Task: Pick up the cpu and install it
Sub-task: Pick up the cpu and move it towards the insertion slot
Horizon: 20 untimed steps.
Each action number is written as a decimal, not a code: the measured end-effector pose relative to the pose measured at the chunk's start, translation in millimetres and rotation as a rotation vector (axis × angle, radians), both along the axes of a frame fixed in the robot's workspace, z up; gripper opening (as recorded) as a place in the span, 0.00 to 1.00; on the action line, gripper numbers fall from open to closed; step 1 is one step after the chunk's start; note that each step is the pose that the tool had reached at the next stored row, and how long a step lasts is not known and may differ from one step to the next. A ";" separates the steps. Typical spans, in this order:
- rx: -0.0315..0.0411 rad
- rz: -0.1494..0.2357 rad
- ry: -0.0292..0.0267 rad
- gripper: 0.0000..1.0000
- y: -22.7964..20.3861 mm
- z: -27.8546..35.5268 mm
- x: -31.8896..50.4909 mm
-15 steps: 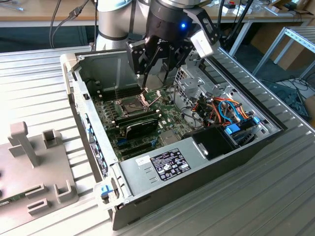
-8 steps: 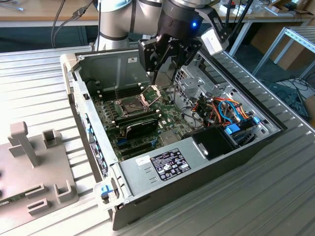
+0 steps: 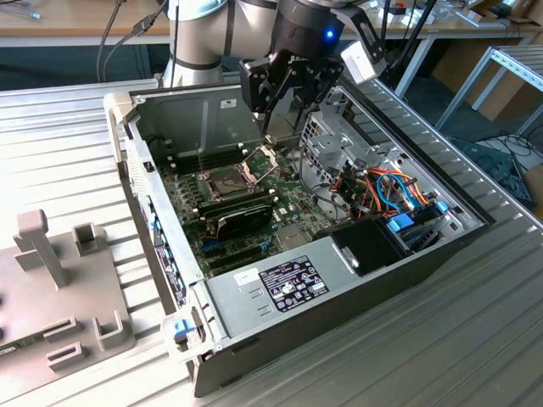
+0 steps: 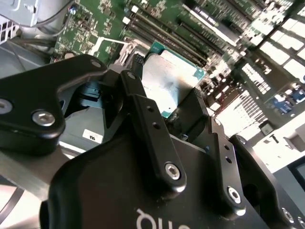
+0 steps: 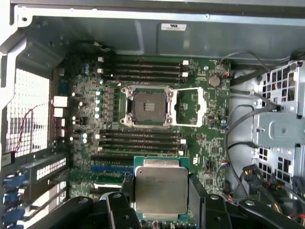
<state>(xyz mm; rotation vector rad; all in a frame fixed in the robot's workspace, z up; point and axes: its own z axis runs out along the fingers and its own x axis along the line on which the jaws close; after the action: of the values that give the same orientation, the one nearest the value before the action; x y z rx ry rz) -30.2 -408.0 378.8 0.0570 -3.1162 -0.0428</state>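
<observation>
Gripper (image 3: 284,123) with fingers (image 5: 196,187) closed on the cpu (image 5: 161,190), held above the circuit board near the empty socket (image 5: 146,106), frame (image 5: 188,107) swung open: picked up, not yet installed.

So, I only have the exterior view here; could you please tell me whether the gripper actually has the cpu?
Observer: Yes. In both wrist views the gripper is shut on the cpu, with its fingers on two opposite edges.
Operator: Thank you. Is the socket free to take it?
Observer: In the first wrist view the socket is empty, with its retention frame swung open beside it.
</observation>
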 end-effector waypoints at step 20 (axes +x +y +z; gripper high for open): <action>-0.0033 0.001 0.0000 0.55 62.1 -18.7 -4.1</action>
<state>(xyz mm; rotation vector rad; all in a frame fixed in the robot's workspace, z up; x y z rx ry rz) -34.3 -345.9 360.1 0.0579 -3.1161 -0.0376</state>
